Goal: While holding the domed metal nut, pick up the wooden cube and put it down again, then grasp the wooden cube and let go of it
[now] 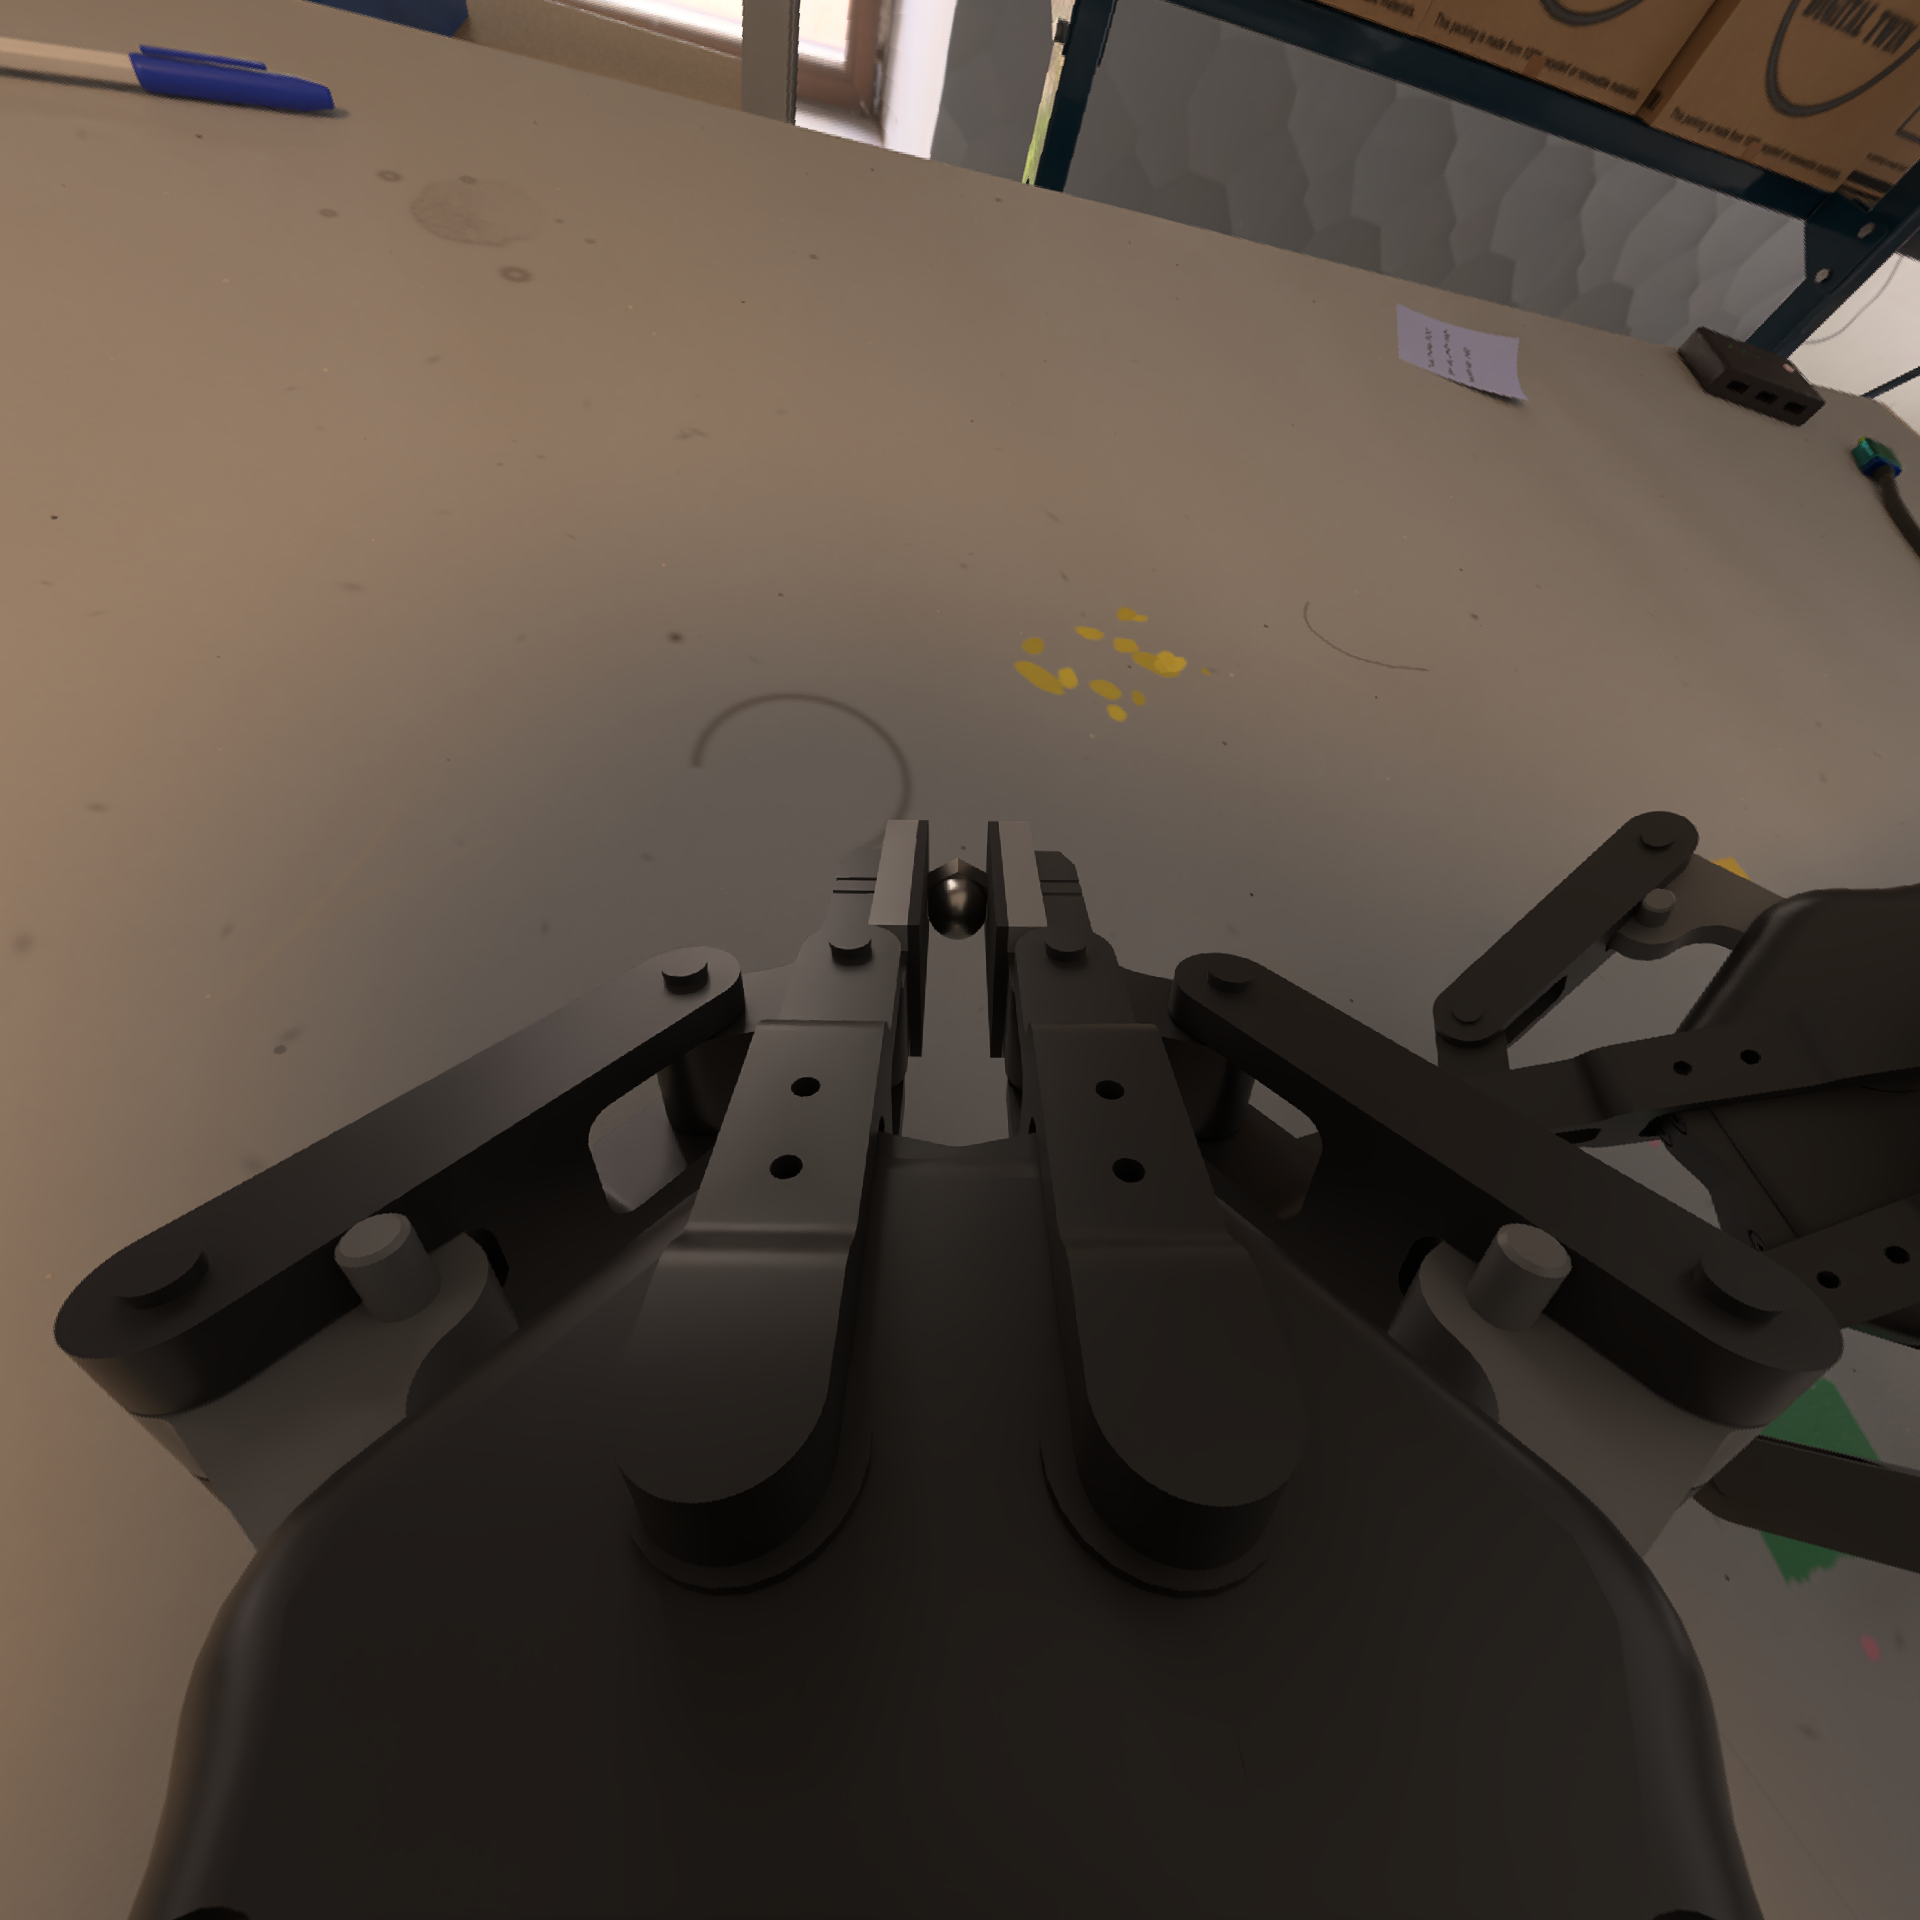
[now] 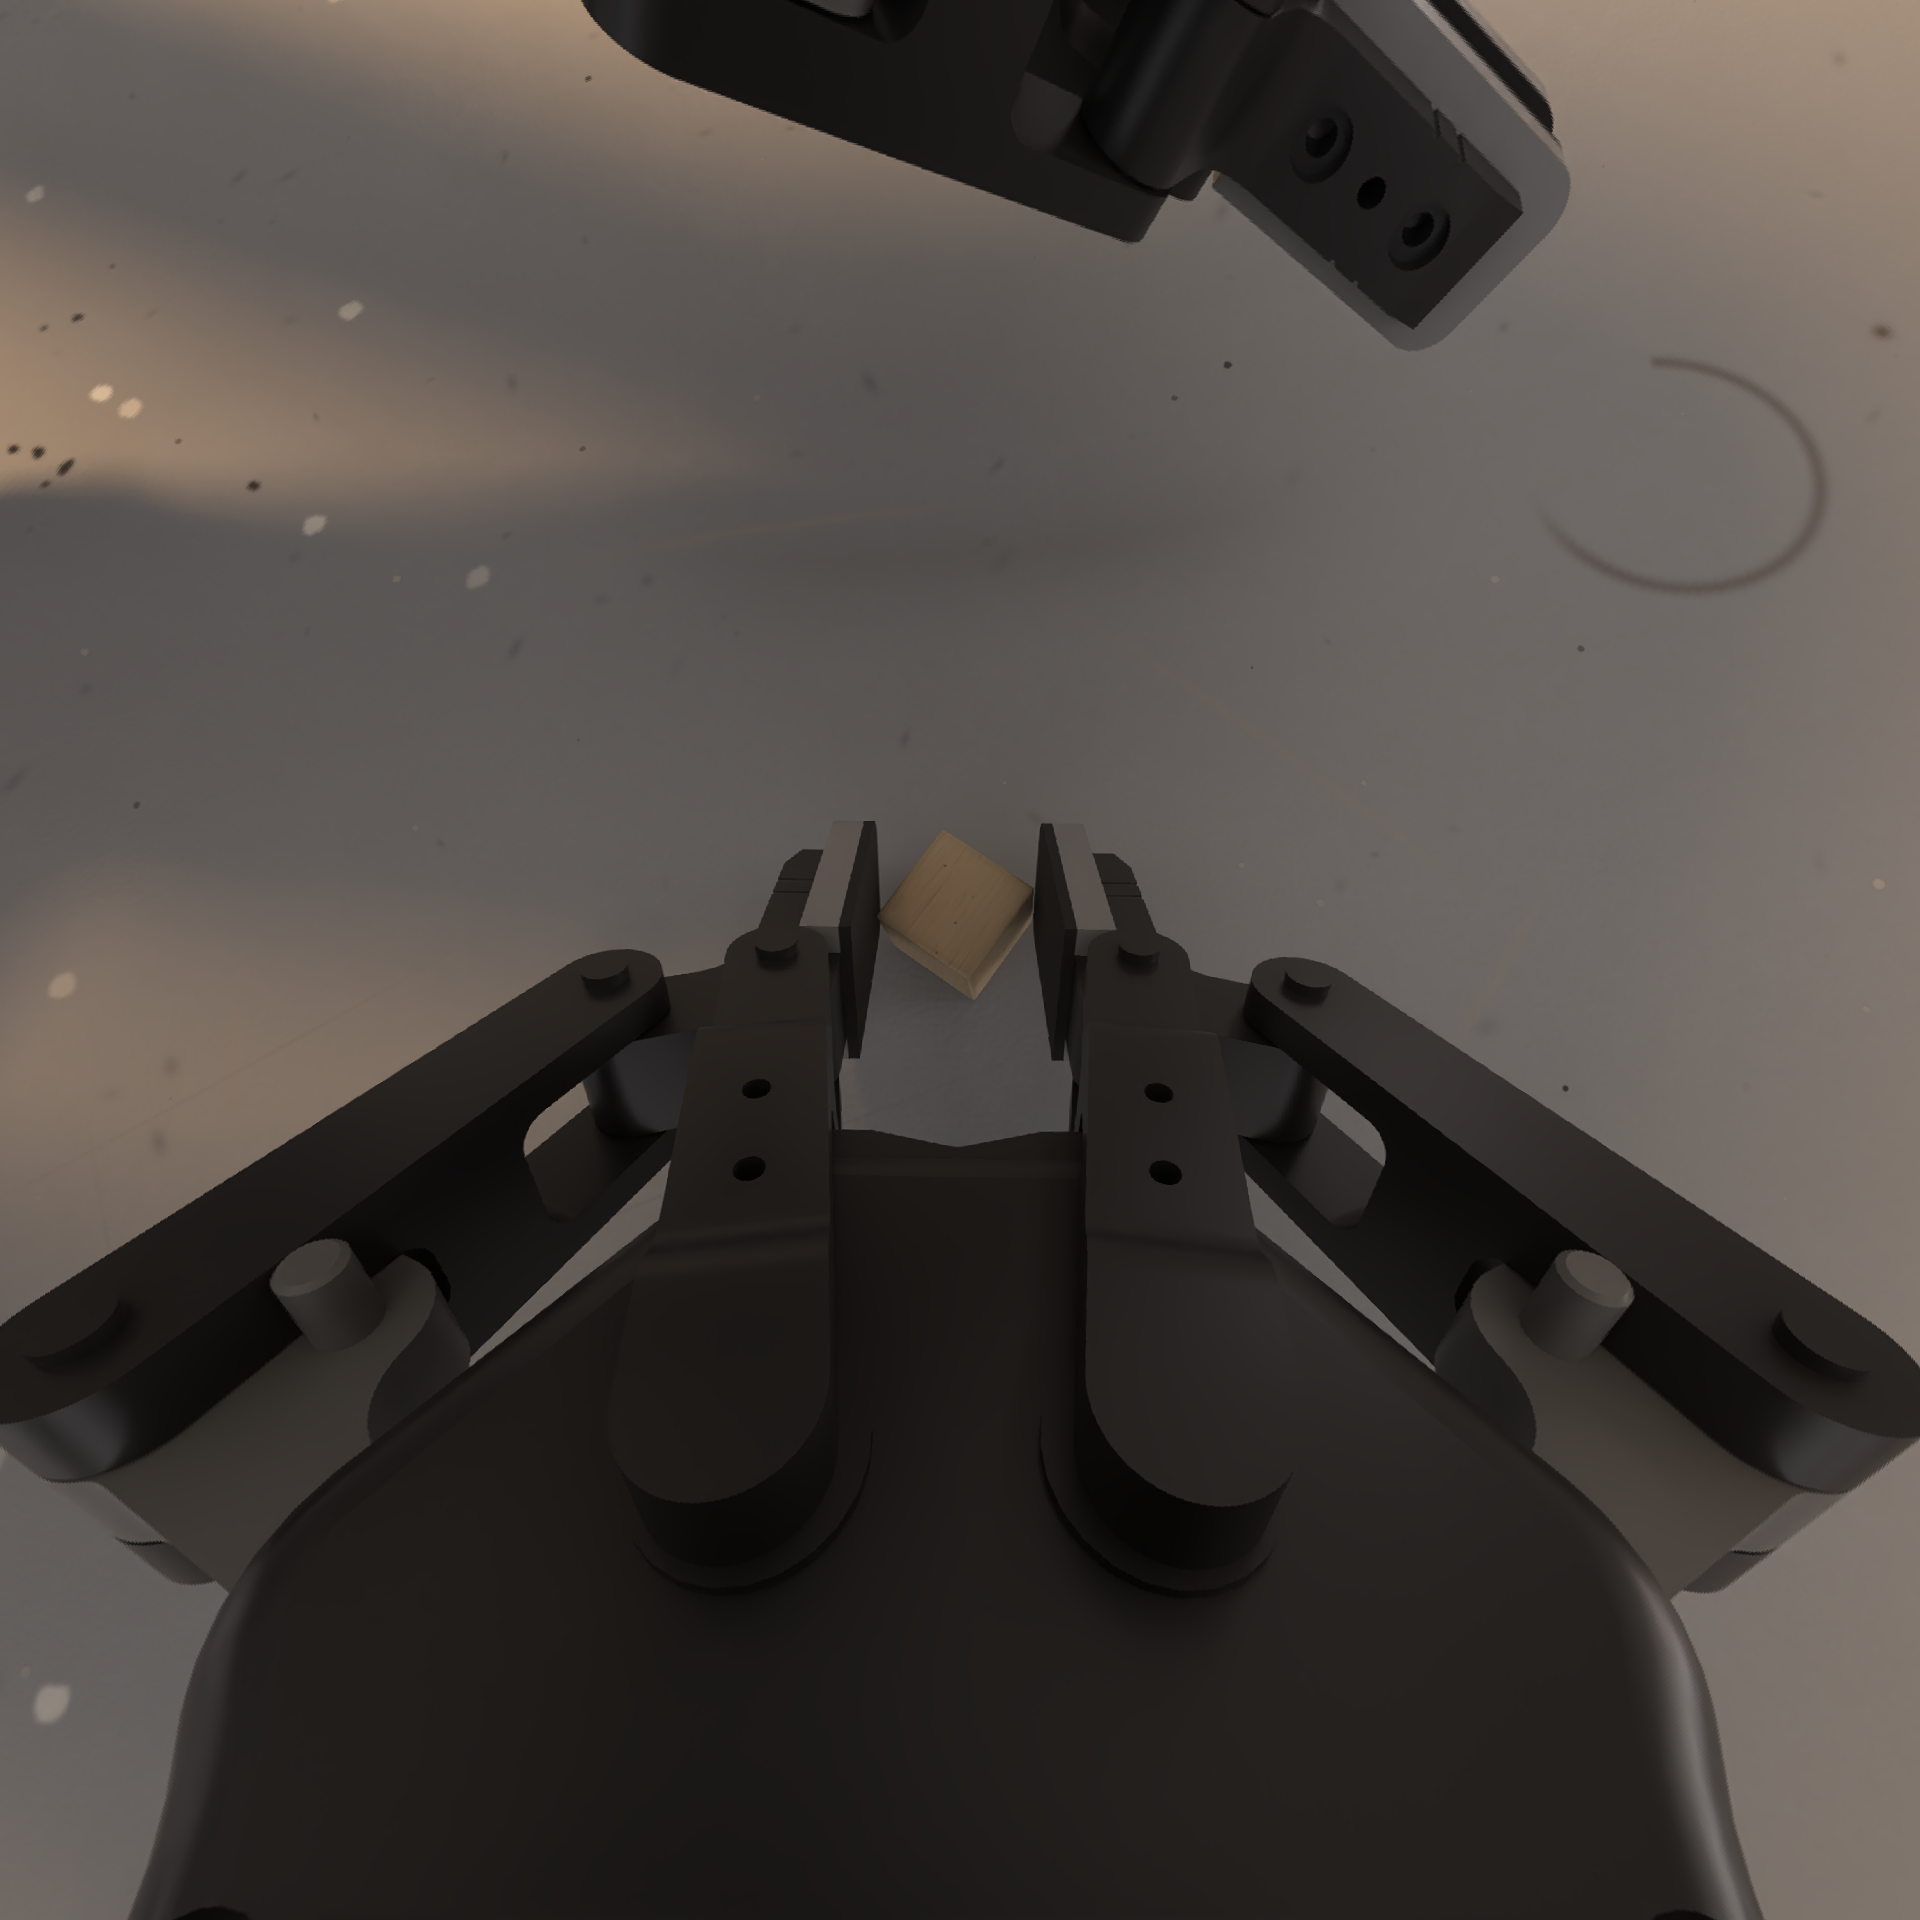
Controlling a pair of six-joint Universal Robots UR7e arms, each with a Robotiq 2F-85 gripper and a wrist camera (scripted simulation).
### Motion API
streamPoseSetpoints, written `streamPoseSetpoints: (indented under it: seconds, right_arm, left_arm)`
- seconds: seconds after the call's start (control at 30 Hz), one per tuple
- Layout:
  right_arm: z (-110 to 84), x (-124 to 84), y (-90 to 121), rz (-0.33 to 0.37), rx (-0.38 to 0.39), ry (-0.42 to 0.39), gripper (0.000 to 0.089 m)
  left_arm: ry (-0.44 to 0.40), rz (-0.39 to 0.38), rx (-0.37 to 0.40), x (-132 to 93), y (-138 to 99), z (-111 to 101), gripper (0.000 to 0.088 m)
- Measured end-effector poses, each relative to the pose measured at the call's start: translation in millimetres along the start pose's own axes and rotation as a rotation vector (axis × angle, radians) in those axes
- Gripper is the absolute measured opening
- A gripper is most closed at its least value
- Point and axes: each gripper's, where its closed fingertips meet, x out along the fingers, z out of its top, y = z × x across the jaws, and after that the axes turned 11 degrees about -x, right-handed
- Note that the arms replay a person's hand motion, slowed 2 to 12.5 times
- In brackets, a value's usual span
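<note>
My left gripper [image 1: 956,883] is shut on the small domed metal nut [image 1: 953,902], held between its pads a little above the beige table [image 1: 520,520]. My right gripper [image 2: 958,904] has its pads against two opposite corners of the small wooden cube [image 2: 956,912], which is turned diamond-wise between the fingers, low over the table. I cannot tell whether the cube rests on the table or is lifted. The right gripper's linkage shows at the right edge of the left wrist view [image 1: 1621,935]. A finger of the left gripper shows at the top of the right wrist view [image 2: 1403,208].
A blue pen [image 1: 234,78] lies at the far left. A paper note [image 1: 1460,351], a black box [image 1: 1751,387] and a green cable plug [image 1: 1875,462] sit near the far right edge. Yellow specks [image 1: 1107,665] mark the table. A shelf with cardboard boxes [image 1: 1558,62] stands behind.
</note>
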Motion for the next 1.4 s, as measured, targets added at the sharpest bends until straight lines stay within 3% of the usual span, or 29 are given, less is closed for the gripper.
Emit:
streamPoseSetpoints:
  seconds: [1.4]
  right_arm:
    - [3.8,-0.5,-3.4,0.023,0.023,-0.012,0.0271]
  left_arm:
    - [-0.011,-0.001,-0.005,2.7,0.1,0.2,0.0099]
